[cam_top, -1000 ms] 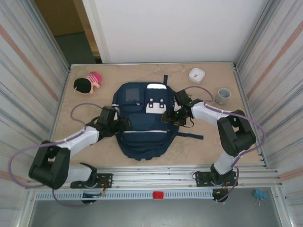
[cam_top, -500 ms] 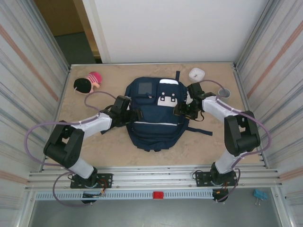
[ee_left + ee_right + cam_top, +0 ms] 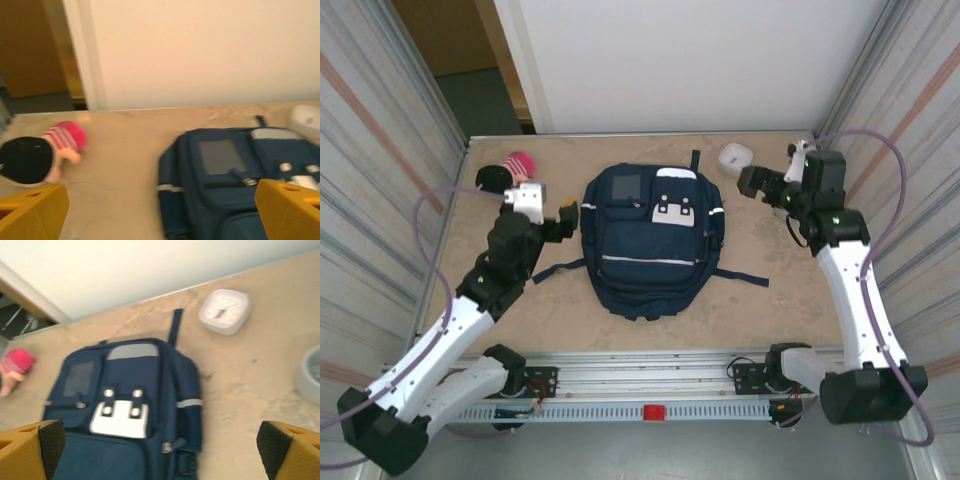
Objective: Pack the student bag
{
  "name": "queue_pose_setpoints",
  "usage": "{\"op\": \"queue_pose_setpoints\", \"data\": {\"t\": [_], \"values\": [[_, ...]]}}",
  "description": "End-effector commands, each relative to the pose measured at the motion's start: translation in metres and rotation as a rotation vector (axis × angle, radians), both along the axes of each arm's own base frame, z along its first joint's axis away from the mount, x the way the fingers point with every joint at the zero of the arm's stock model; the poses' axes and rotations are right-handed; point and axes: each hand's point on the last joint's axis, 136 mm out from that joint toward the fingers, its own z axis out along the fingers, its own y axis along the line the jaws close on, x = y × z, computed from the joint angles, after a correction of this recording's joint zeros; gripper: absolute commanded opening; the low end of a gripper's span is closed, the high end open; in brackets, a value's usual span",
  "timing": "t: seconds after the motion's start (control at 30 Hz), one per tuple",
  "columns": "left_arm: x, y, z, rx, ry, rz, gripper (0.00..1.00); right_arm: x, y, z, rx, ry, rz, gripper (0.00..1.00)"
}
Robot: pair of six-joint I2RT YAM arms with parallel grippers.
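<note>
The left gripper [image 3: 560,216] and right gripper [image 3: 753,183] are releasing the bag [image 3: 650,250], opening wide and drawing back to either side.

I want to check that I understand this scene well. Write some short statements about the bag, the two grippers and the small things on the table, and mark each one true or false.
1. The student bag lies flat on the table, front pocket facing up. True.
2. The left gripper is shut on a bag strap. False: it is open and holds nothing.
3. The doll lies apart from the bag, on the left arm's side. True.
4. The white clock rests on top of the bag. False: it lies on the table, beside the bag's far corner.
5. The right gripper is open. True.
</note>
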Motion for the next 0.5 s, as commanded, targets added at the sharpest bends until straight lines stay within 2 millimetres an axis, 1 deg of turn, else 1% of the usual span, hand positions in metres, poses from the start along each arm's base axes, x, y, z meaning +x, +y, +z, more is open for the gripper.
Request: {"op": "queue_pose_setpoints", "data": {"t": [0.0,0.03,0.07,0.1,0.27,0.3,0.33,0.37,0.4,0.43,0.47], "values": [[-0.003,0.03,-0.009,0.238,-0.101,0.102,0.99,0.004,-0.037,-0.024,-0.097,-0.078,-0.101,0.99],[-0.005,0.033,-0.019,0.264,-0.104,0.101,0.99,0.003,-0.045,-0.029,-0.109,-0.108,-0.123,0.99],[-0.006,0.037,-0.029,0.28,-0.11,0.106,0.99,0.003,-0.053,-0.044,-0.118,-0.111,-0.139,0.99],[-0.007,0.041,-0.038,0.281,-0.112,0.115,0.99,0.0,-0.059,-0.047,-0.132,-0.137,-0.154,0.99],[-0.008,0.062,-0.098,0.198,-0.084,0.18,0.99,-0.004,-0.097,-0.114,-0.185,-0.084,-0.284,0.99],[-0.007,0.063,-0.108,0.182,-0.079,0.174,0.99,-0.004,-0.104,-0.125,-0.182,-0.08,-0.31,0.99],[-0.006,0.065,-0.122,0.173,-0.062,0.166,0.99,-0.003,-0.108,-0.134,-0.182,-0.096,-0.326,0.99],[-0.004,0.07,-0.134,0.16,-0.044,0.18,0.99,-0.003,-0.111,-0.145,-0.187,-0.11,-0.336,0.99],[-0.001,0.072,-0.142,0.153,-0.032,0.18,0.99,-0.002,-0.112,-0.154,-0.192,-0.118,-0.341,0.99],[0.004,0.075,-0.144,0.16,-0.041,0.197,0.99,0.001,-0.112,-0.166,-0.19,-0.113,-0.337,0.99],[0.01,0.072,-0.144,0.171,-0.053,0.174,0.99,0.004,-0.11,-0.177,-0.181,-0.102,-0.321,0.99]]}}
